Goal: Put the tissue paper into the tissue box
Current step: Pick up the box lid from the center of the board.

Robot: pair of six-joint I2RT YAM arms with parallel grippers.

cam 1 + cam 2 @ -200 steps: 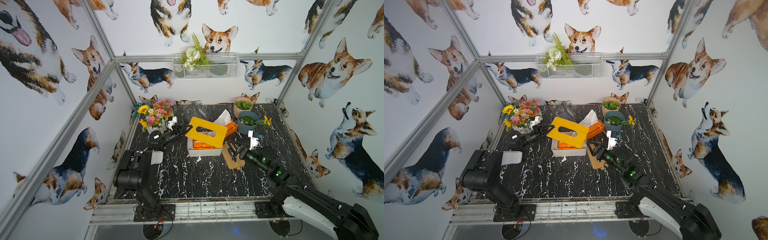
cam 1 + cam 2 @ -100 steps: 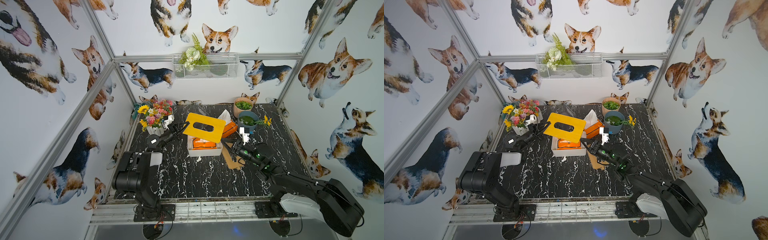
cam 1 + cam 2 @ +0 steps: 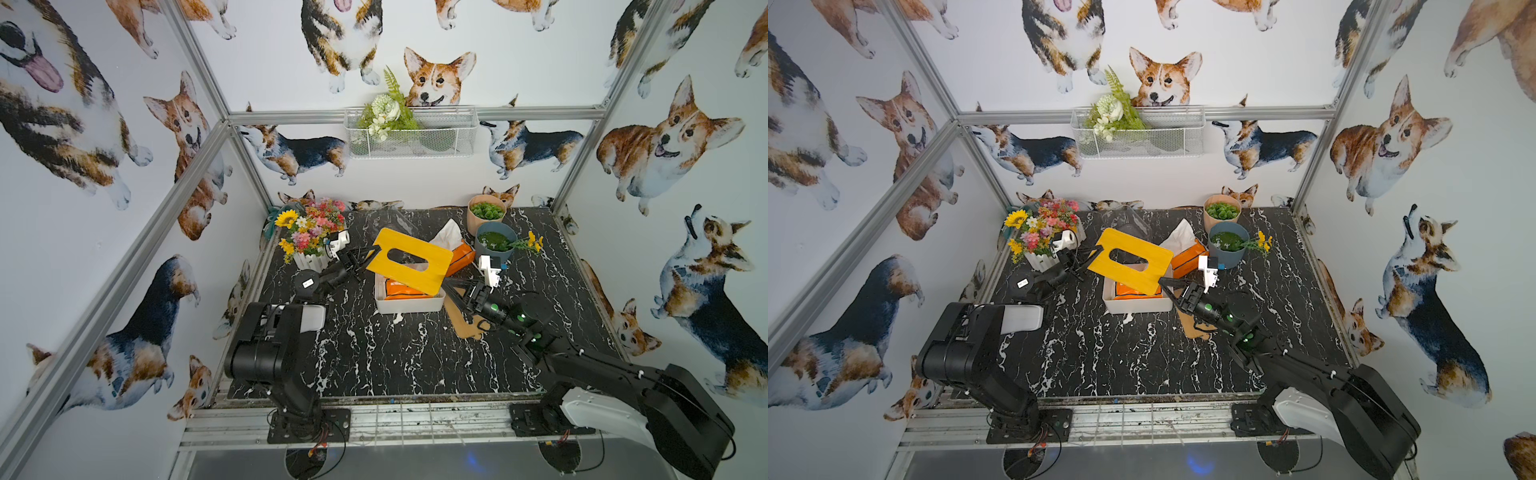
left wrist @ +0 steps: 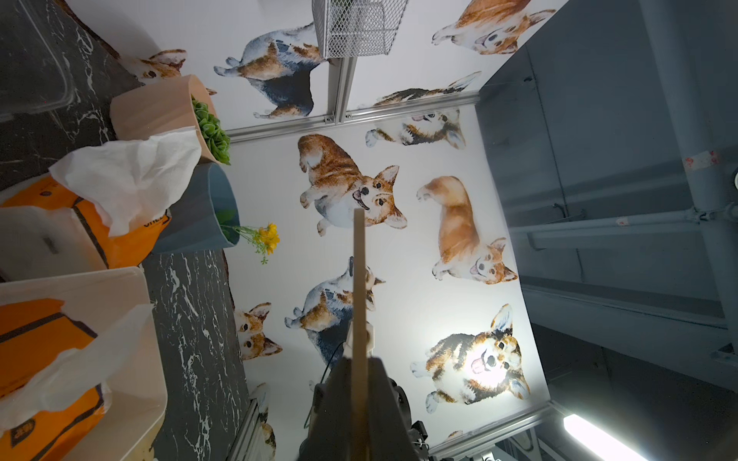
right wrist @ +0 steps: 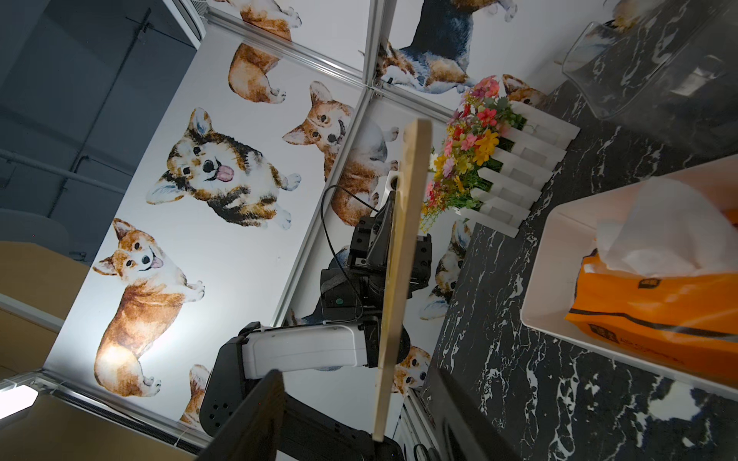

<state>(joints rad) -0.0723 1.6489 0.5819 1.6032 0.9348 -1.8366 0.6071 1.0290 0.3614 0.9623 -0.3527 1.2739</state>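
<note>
**Top views.** My left hand is clenched on one short edge of the yellow slotted lid and holds it tilted above the white tissue box. The lid hides most of the orange tissue pack lying inside the box; only a front strip shows. My right hand is released, jaws apart on either side of the lid's opposite edge. I cannot tell whether either jaw touches the wood. A second orange pack, white tissue pulled up, sits on the tabletop behind the box, partly covered by the lid.

**Right wrist view.** My fingers appear dark and blurred.
</note>
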